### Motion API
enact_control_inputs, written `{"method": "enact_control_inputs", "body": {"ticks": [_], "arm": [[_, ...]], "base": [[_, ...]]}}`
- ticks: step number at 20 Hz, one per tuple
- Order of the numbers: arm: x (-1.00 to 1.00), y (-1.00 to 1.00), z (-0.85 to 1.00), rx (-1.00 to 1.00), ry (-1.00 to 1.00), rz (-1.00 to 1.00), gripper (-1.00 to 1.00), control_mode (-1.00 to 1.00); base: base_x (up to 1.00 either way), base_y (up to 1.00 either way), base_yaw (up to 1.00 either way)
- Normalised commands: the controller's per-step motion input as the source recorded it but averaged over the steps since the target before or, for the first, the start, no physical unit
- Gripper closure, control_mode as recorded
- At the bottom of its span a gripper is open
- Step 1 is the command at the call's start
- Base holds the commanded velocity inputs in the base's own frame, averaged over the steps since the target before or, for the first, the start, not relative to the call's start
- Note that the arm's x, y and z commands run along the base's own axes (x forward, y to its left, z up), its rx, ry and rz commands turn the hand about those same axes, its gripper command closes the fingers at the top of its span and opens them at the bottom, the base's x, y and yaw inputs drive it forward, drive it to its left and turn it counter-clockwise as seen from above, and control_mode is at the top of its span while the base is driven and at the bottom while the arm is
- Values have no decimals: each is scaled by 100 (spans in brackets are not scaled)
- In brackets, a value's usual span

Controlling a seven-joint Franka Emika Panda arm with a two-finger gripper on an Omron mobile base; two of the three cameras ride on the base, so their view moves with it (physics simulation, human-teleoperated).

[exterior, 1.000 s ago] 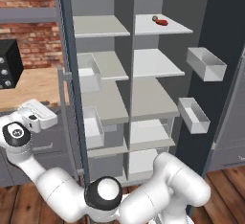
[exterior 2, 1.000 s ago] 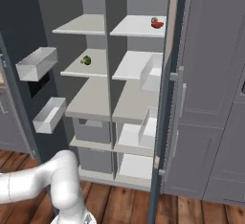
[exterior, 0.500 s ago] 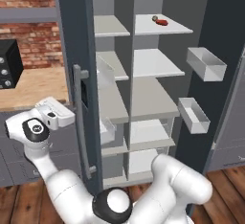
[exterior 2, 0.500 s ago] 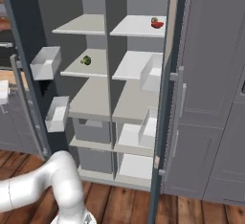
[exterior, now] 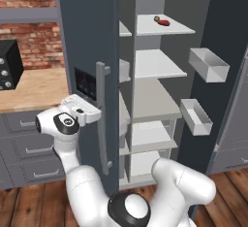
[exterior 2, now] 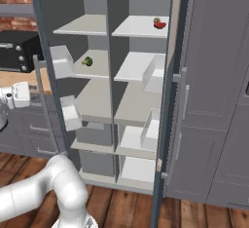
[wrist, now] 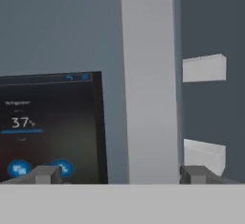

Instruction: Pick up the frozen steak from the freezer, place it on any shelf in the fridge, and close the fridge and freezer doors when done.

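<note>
The gripper [wrist: 119, 173] stands spread wide with nothing gripped between its fingertips, pressed up close to the freezer door [exterior: 87, 37], its tips either side of the long light-grey handle [exterior: 101, 119] beside the black panel [wrist: 52, 122] with blue lights. The frozen steak [exterior: 164, 22] lies on the top shelf [exterior: 164, 27] of the fridge, upper right of the left base view, beside a small olive-brown ball [exterior: 157, 18].
</note>
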Motion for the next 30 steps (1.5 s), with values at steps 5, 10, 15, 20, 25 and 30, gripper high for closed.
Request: {"method": "enact_control_inputs", "body": {"ticks": [5, 10, 15, 20, 25, 30], "arm": [[20, -82, 1, 1, 0, 0, -100, -100], [26, -77, 1, 0, -1, 0, -100, -100], [52, -60, 0, 0, 0, 0, -100, -100], [64, -56, 0, 0, 0, 0, -100, -100], [61, -58, 0, 0, 0, 0, -100, -100], [53, -52, 4, 0, 0, 0, -100, -100]], "base": [[0, 0, 0], [0, 0, 0], [0, 0, 0], [0, 0, 0], [0, 0, 0], [0, 0, 0]]}}
